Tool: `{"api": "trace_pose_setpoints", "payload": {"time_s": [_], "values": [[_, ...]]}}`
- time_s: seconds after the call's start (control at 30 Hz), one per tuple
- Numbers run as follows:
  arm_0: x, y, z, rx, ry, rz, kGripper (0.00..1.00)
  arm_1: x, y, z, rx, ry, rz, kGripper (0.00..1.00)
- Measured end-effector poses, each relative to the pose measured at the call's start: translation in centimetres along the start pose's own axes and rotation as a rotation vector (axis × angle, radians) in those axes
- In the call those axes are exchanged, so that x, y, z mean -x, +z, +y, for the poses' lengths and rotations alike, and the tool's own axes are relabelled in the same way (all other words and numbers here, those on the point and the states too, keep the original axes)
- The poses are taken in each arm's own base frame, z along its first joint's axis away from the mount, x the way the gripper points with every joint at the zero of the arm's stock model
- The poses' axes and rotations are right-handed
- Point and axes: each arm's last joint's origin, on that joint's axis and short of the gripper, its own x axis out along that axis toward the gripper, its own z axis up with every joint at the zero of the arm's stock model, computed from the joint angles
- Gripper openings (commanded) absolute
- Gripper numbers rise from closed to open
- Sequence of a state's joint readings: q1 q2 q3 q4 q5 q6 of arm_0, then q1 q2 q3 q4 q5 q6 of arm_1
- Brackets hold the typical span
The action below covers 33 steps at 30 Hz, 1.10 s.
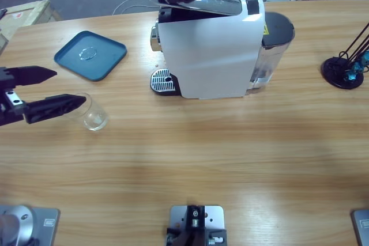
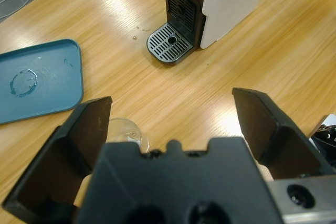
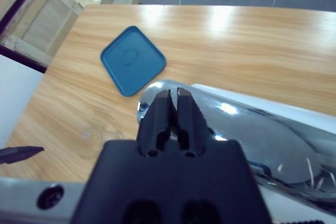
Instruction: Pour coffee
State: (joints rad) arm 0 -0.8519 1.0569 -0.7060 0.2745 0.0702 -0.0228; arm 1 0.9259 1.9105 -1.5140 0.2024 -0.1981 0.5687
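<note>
Left gripper (image 2: 170, 124) agape, glass (image 1: 92, 113), blue tray (image 1: 90, 55)

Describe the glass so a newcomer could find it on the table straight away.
Start at the white coffee machine at the back of the wooden table. Towards the blue tray and nearer the front edge stands the glass, beside the open left gripper. It is the only clear, see-through thing there.
</note>
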Motion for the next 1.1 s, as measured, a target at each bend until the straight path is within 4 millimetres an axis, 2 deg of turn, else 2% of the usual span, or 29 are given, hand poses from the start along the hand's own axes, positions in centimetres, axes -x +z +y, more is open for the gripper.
{"api": "trace_pose_setpoints", "payload": {"time_s": [0.33, 0.7, 1.1], "values": [[0.2, -0.2, 0.0, -0.001, 0.0, 0.012, 0.987, 0.0, -0.2, -0.1, -0.01, -0.018, 0.035, 0.0], [0.3, -0.3, 0.0, 0.003, 0.0, 0.012, 0.988, -1.1, 0.0, -0.9, -0.021, -0.034, 0.053, 0.0], [0.3, -0.4, 0.0, 0.01, 0.0, 0.014, 0.987, -1.0, 0.2, -1.2, -0.021, -0.055, 0.072, 0.0]]}}
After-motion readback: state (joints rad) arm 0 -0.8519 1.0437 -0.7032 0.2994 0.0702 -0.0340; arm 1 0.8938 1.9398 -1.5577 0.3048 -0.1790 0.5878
